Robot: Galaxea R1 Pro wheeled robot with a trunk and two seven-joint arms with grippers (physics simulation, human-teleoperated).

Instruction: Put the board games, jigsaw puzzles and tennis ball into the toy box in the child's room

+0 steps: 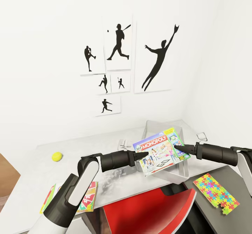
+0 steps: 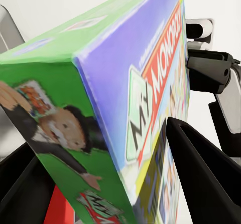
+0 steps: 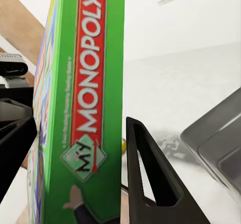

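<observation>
The Monopoly board game [image 1: 160,154] is held in the air between the two pincers, its long axis running from the left pincer [image 1: 137,156] to the right pincer [image 1: 177,147], cover tilted up toward the head camera. Each short end is gripped: in the left wrist view a dark finger [image 2: 201,174] is laid against the printed cover with the box edge between the jaws, and in the right wrist view the green side panel is seen between two fingers [image 3: 148,179], which are closed onto it or nearly so. The toy box [image 1: 164,127] lies just beyond and below the held game, its near wall partly hidden behind it, so the coming move is judged to be a short carry forward and a lowering, with the game's long axis to be matched to the bin's; whether it is lined up already cannot be told. Neither arm is nearer, as both share the load. On the desk [image 1: 31,164], one tennis ball [image 1: 57,156] is seen well off to the left of the left pincer, one more board game [image 1: 85,199] under the left forearm, and one jigsaw puzzle [image 1: 216,193] below the right forearm. One red chair [image 1: 147,209] stands under the held game.
</observation>
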